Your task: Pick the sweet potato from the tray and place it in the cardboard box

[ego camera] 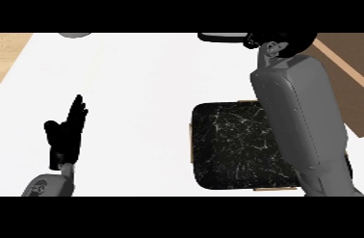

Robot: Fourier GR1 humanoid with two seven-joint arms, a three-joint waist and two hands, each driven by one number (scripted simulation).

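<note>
A black marble-patterned tray (235,145) with a wooden rim lies at the lower right of the white counter. No sweet potato shows on its visible surface or anywhere else. My right forearm crosses the tray's right side and runs up to the right hand (284,43) at the top of the view. That hand sits beside the brown cardboard box (343,66), only a corner of which shows at the right edge. What the hand holds, if anything, is hidden. My left hand (66,133) rests open at the lower left, fingers pointing up.
A dark, thin-rimmed object (220,37) pokes in at the top edge, left of the right hand. A small grey object (74,34) shows at the top left. Wooden surface (10,49) borders the counter on the left.
</note>
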